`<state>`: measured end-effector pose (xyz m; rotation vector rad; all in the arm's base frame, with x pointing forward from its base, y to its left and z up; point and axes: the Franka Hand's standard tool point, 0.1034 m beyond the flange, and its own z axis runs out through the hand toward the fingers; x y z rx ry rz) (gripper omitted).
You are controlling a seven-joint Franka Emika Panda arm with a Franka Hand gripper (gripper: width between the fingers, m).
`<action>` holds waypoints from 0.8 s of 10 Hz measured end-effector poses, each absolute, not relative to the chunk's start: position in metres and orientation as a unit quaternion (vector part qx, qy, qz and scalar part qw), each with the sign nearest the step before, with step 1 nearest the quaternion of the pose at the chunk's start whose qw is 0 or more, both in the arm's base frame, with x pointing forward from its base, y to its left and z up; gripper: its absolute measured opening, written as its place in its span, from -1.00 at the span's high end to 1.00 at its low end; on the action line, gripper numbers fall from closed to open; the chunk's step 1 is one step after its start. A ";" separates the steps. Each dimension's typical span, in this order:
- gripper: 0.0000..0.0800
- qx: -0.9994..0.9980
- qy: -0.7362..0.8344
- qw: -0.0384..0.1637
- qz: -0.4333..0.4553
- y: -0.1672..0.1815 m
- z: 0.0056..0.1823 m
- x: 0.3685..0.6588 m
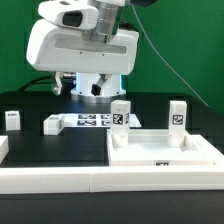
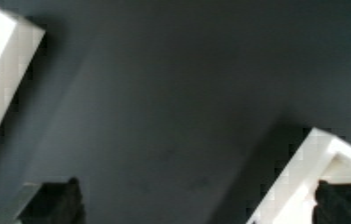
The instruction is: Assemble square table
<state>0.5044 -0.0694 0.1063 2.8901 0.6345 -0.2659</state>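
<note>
Black tabletop (image 1: 30,105) | hand (image 2: 193,203) wide open, holding nothing | fingers (image 2: 47,203) above bare black surface

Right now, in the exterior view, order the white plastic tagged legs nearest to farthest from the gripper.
1. Lying white plastic leg, toward the exterior view's left, closest to the gripper.
2. Upright leg at the marker board's end.
3. Far-left leg and far-right leg: the far-left one is nearer.
</note>
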 end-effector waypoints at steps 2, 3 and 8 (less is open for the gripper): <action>-0.62 0.985 0.139 0.061 -0.086 -0.078 0.101 0.494; -0.62 0.989 0.105 0.048 -0.088 -0.088 0.098 0.484; -0.62 0.992 0.044 -0.001 -0.118 -0.131 0.083 0.453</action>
